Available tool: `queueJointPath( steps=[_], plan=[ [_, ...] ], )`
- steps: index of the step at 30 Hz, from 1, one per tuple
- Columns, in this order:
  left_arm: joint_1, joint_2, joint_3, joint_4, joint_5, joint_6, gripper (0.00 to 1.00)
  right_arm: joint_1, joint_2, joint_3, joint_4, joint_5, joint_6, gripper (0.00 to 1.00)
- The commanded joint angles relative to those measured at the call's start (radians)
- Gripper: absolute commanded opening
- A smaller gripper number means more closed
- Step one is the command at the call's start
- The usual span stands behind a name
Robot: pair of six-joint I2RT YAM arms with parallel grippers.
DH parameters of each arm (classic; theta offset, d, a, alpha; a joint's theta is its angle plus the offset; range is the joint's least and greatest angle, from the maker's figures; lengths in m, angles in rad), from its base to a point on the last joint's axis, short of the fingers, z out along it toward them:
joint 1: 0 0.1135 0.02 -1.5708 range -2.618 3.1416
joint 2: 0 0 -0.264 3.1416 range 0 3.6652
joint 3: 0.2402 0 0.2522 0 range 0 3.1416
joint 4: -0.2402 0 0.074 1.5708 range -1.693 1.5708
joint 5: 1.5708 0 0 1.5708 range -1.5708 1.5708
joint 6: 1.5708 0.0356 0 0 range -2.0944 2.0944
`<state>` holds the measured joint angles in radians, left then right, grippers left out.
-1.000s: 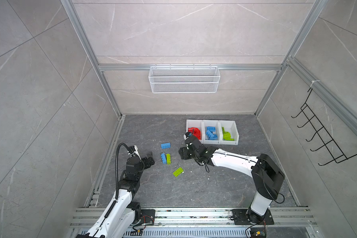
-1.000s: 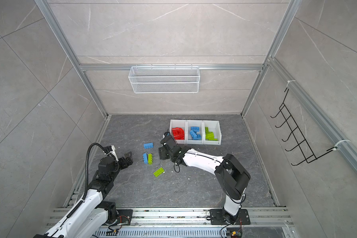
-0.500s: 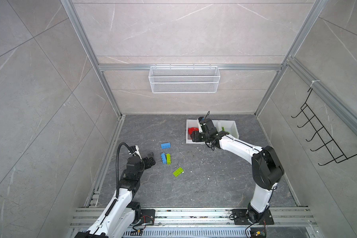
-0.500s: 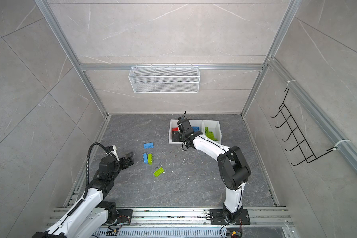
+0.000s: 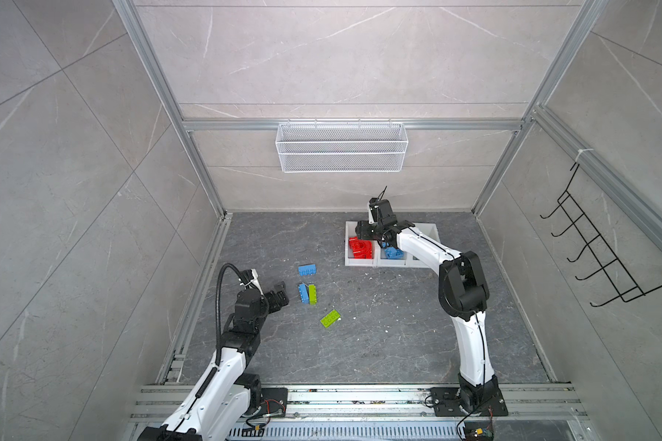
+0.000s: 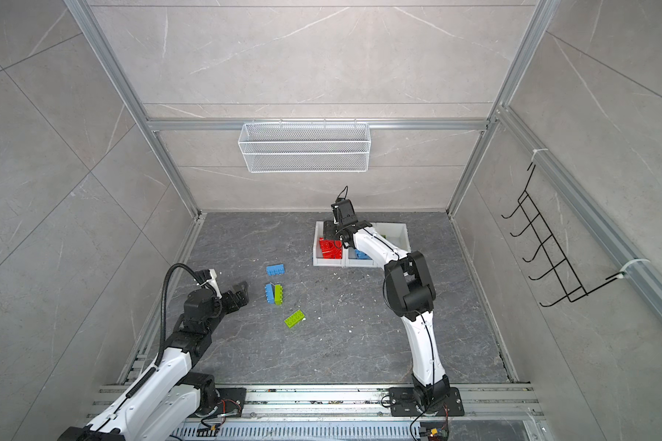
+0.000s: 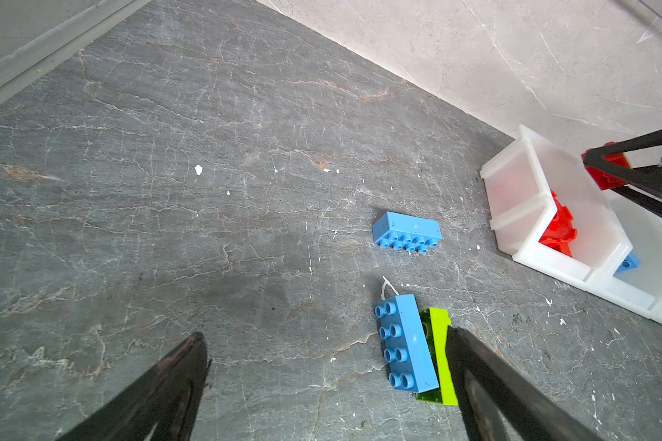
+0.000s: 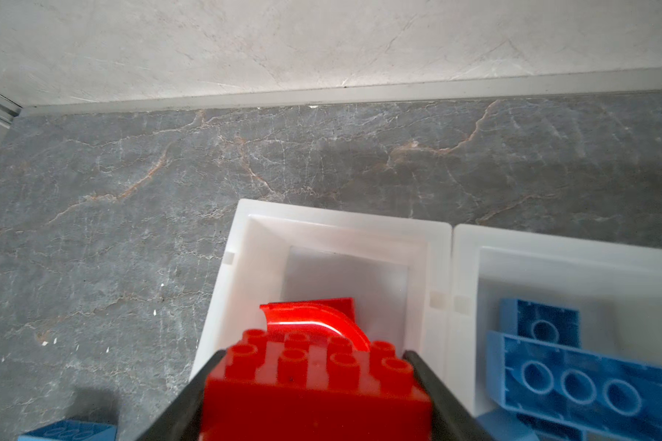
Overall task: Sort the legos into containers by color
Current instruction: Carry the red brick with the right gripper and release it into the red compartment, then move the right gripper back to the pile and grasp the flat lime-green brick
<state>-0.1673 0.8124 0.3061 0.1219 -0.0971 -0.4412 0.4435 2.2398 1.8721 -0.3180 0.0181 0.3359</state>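
Note:
Three joined white containers (image 5: 346,244) (image 6: 316,248) (image 7: 513,179) (image 8: 341,225) stand at the back. The left one holds red legos (image 5: 360,248), among them an arch piece (image 8: 318,319); the middle one holds blue legos (image 5: 392,253) (image 8: 574,385). Over the left bin hangs my right gripper (image 5: 362,231) (image 6: 331,229) (image 8: 314,359), shut on a red brick (image 8: 314,397) (image 7: 608,172). On the floor lie a blue brick (image 5: 307,270) (image 7: 407,231), a blue brick (image 5: 303,293) (image 7: 406,341) touching a green one (image 5: 312,294) (image 7: 442,343), and a lone green brick (image 5: 330,318) (image 6: 294,318). My left gripper (image 5: 279,294) (image 6: 239,292) (image 7: 323,336) stands open, just left of the pair.
A white wire basket (image 5: 341,152) hangs on the back wall, and a black hook rack (image 5: 604,248) on the right wall. Metal rails run along the left and front edges of the grey floor. My right arm covers much of the right-hand bin.
My right gripper has carried the red brick from the floor in front of the bins back, over the left bin. The left arm has not moved.

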Motion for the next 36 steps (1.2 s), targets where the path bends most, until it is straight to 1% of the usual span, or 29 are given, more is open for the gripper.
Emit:
queueJointPath(
  steps=[1,5,7,10,15,20,25,29,32,36],
  plan=[
    [0.005,-0.007,0.013,0.048,0.009,0.015,0.99,0.004,0.023,0.037,-0.057,-0.004,-0.021,0.72],
    [0.005,-0.007,0.012,0.048,0.007,0.013,0.99,0.004,-0.005,0.023,-0.067,0.003,-0.031,0.86],
    [0.005,-0.006,0.012,0.050,0.010,0.011,0.99,0.005,-0.031,0.009,-0.072,-0.003,-0.039,0.89],
    [0.005,-0.005,0.013,0.048,0.009,0.012,0.99,0.006,-0.109,-0.048,-0.062,-0.014,-0.049,0.90],
    [0.006,-0.016,0.010,0.043,0.002,0.012,0.99,0.045,-0.302,-0.208,-0.043,-0.055,-0.077,0.89],
    [0.005,-0.034,0.005,0.038,-0.003,0.009,0.99,0.153,-0.506,-0.396,-0.057,-0.048,-0.126,0.90],
    [0.005,-0.030,0.001,0.044,0.000,0.006,0.99,0.334,-0.621,-0.550,-0.090,0.027,-0.121,0.91],
    [0.005,-0.030,0.006,0.038,0.000,0.006,0.99,0.460,-0.616,-0.622,-0.090,0.061,-0.099,0.91],
    [0.005,-0.040,0.004,0.033,-0.002,0.008,1.00,0.532,-0.559,-0.632,-0.101,0.075,-0.092,0.92],
    [0.005,-0.054,0.003,0.025,-0.015,0.010,0.99,0.603,-0.477,-0.627,-0.100,0.111,-0.075,0.92]
  ],
)
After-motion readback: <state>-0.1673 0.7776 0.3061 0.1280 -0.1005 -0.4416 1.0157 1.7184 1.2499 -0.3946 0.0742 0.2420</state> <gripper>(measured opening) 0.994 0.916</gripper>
